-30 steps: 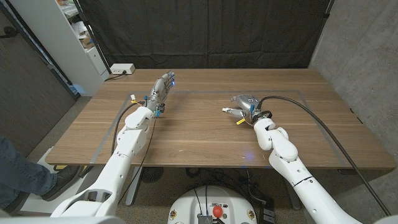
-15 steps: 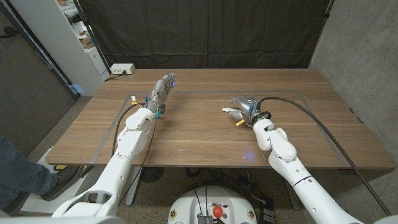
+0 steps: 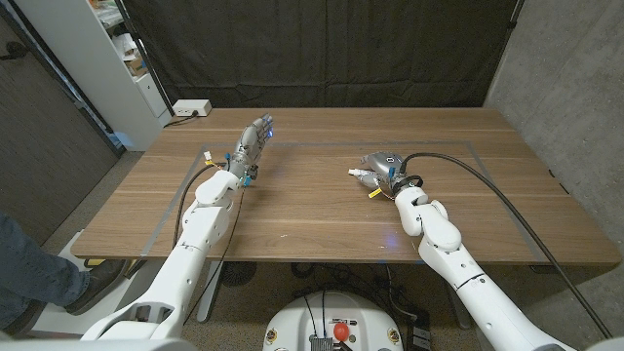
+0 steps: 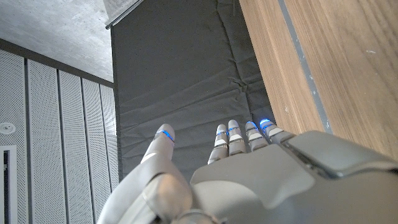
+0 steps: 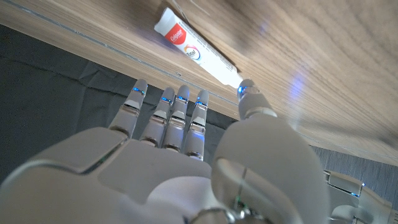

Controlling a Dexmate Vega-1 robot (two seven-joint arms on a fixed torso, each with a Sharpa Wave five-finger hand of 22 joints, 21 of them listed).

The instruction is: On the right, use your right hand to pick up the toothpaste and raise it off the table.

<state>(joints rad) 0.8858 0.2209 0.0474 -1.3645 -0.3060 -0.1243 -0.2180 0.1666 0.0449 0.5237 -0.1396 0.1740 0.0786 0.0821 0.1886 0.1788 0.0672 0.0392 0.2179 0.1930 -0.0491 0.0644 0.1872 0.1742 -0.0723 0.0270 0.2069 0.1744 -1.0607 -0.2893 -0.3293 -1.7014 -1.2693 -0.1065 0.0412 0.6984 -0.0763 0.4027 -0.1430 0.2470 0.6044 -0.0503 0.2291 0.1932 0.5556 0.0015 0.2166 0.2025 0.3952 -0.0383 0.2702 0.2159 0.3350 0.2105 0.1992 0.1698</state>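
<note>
Barely anything shifts: our right robot hand (image 3: pixel 378 166) still hovers, fingers spread and empty, beside the toothpaste (image 5: pixel 196 53) lying on the worktop (image 3: pixel 322 210), ungrasped.

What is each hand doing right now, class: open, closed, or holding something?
Left hand: open, fingers extended, holding nothing.
Right hand: open beside the toothpaste, which lies ungrasped on the table.

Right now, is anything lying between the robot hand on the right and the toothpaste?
Nothing visible. The toothpaste lies on bare table just beyond the right robot hand, whose fingers are spread open toward it.
</note>
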